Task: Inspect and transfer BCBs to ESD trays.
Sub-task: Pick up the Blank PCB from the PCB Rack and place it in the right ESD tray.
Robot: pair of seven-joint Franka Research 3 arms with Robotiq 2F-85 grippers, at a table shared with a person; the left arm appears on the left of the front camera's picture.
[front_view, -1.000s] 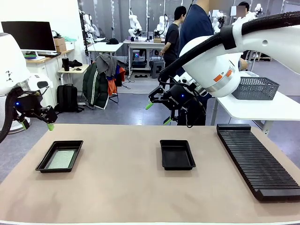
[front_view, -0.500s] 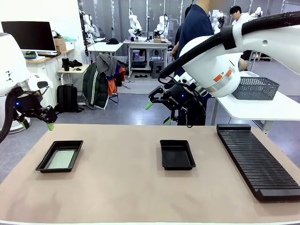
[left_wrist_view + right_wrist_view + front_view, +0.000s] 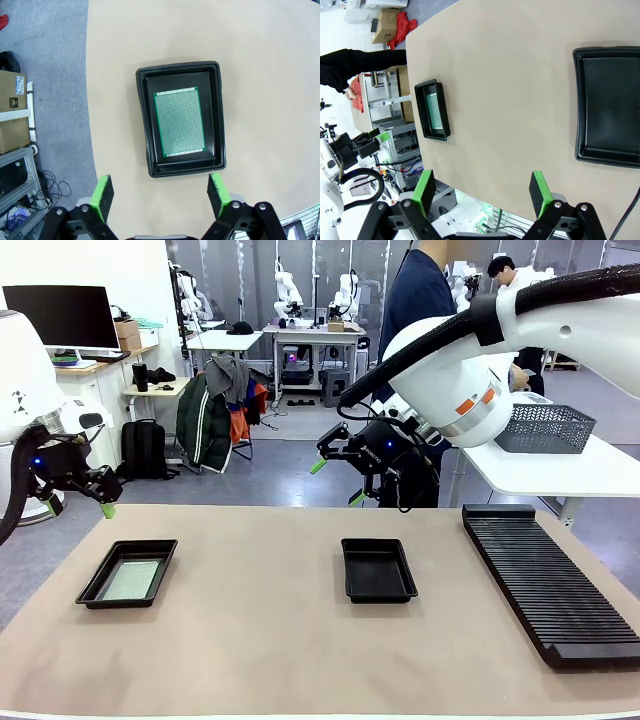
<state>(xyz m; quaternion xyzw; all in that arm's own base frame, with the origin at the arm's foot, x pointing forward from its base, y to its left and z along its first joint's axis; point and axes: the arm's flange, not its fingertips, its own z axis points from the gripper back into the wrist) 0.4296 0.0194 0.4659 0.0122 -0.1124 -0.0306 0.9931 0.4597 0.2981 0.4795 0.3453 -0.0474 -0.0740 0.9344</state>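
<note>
Two black ESD trays lie on the tan table. The left tray (image 3: 128, 573) (image 3: 181, 118) (image 3: 433, 110) holds one green BCB (image 3: 132, 580) (image 3: 179, 121) (image 3: 436, 110) flat on its floor. Nothing lies in the middle tray (image 3: 378, 569) (image 3: 610, 104). My left gripper (image 3: 78, 507) (image 3: 161, 191) hovers open above the table's far left edge, apart from the left tray. High beyond the far edge, behind the middle tray, my right gripper (image 3: 336, 481) (image 3: 482, 192) stands open with nothing between its fingers.
A long black ribbed rack (image 3: 548, 579) lies along the right side of the table. A grey mesh basket (image 3: 545, 428) sits on a white side table at the right. A person (image 3: 415, 310) stands beyond the far edge behind the right arm.
</note>
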